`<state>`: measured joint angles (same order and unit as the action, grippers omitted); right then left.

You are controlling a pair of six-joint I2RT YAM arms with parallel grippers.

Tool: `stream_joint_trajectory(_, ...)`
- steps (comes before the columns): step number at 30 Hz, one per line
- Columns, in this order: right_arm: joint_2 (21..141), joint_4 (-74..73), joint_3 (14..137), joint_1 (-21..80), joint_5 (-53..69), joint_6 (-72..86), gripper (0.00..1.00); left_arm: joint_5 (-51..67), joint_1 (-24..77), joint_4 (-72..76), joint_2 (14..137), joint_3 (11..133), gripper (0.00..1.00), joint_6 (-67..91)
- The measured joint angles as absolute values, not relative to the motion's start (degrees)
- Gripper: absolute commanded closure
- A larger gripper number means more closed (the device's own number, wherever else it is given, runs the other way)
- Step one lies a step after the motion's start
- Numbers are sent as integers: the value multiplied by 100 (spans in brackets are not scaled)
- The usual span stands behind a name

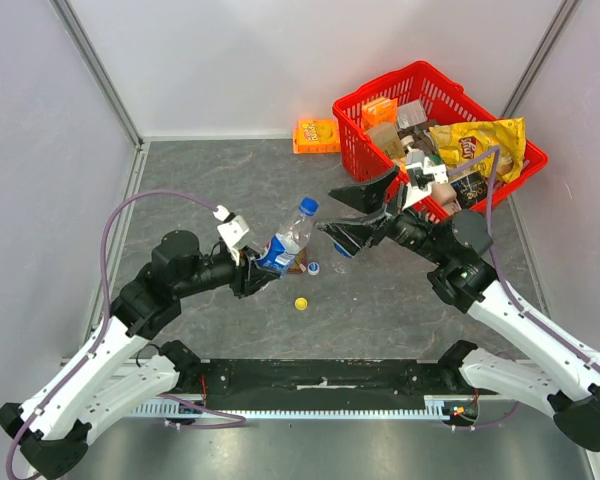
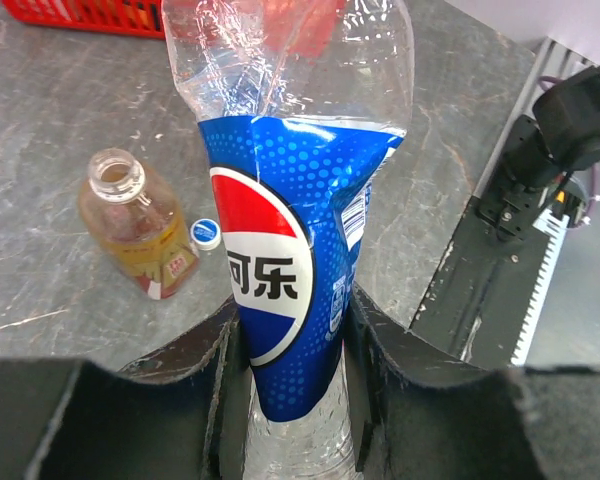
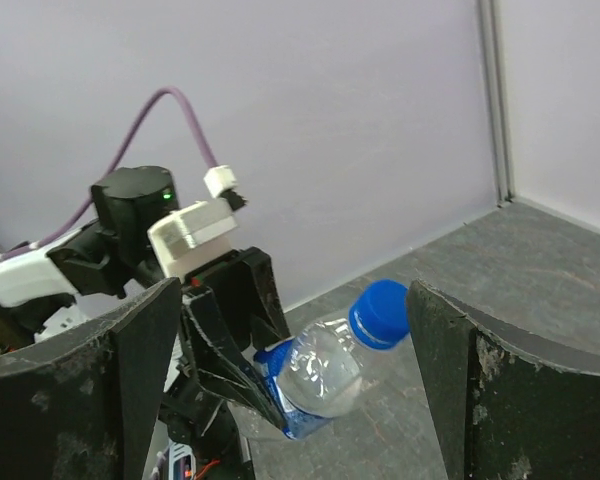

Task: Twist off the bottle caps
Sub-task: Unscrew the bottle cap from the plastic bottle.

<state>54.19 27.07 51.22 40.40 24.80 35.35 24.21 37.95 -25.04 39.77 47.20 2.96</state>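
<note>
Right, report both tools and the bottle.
Left tool shut on Pepsi bottle. Right tool open, facing its blue cap, no contact. Cap on. Nothing between them.

We see a dark grey, marbled bench [image 1: 200, 170] enclosed by plain pale lilac walls [image 1: 280, 60] on three sides, with metal strips [image 1: 98, 70] running down the corners, evenly lit.

Free rm round blue cap [image 3: 380, 313]
</note>
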Motion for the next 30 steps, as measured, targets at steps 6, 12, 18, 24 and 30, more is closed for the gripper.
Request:
stream_joint_trajectory(6, 5559, 2335, 5137, 4040, 1927, 3562, 2, 2091, 3795, -2456, 3830, 4694, 98, 215)
stream_joint_trajectory(12, 5798, 1708, 5341, 4040, 1258, 3625, 2, 1929, 3795, -2351, 3704, 4469, 98, 78)
stream_joint_trajectory(18, 6211, 1448, 5507, 4038, 1066, 3841, 2, 1761, 3795, -2399, 3697, 4335, 98, -73)
stream_joint_trajectory(24, 6652, 1470, 5579, 4038, 1170, 4101, 2, 1640, 3795, -2436, 3712, 4274, 98, -189)
stream_joint_trajectory(30, 6941, 1625, 5577, 4038, 1297, 4370, 7, 1640, 3795, -2438, 3752, 4272, 98, -272)
